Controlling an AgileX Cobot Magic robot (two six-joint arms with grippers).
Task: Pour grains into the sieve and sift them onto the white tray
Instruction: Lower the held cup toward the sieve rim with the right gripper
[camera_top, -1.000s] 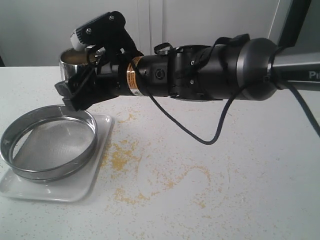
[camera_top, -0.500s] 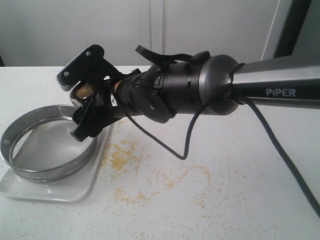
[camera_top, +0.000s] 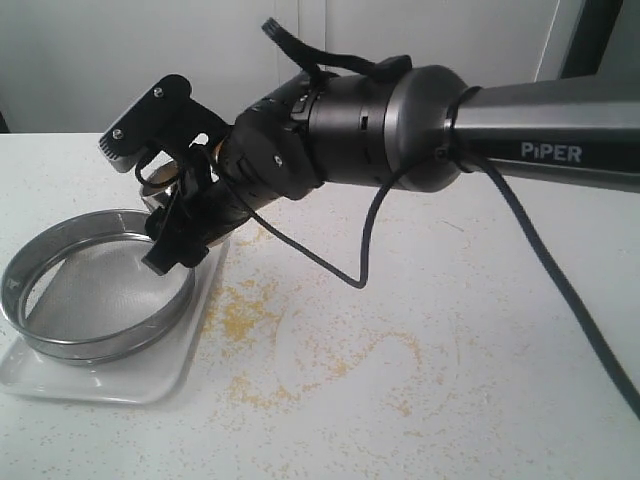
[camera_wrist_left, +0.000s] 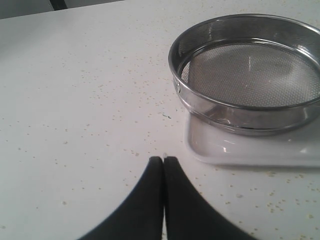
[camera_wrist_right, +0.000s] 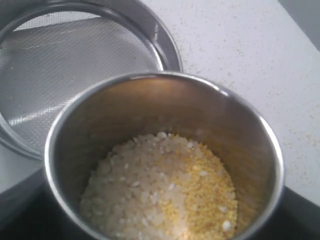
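brought lower in frame and tipped since a second ago: small round steel cup (camera_top: 155, 195) pinched in right gripper (camera_top: 140, 203).
holding yellow and beige grains (camera_wrist_right: 160, 192), over rim of wide round steel mesh sieve (camera_top: 60, 345) on shallow white rectangular tray (camera_top: 150, 380), lower left; left gripper (camera_wrist_left: 163, 161) pressed together.

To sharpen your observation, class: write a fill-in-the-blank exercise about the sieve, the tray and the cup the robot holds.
The sieve sits ____ the white tray.
The grains lie in the steel cup, so the sieve's mesh is ____.
The right pincer grips the cup; the left pincer is ____ (open/shut).
Missing words: on; empty; shut.
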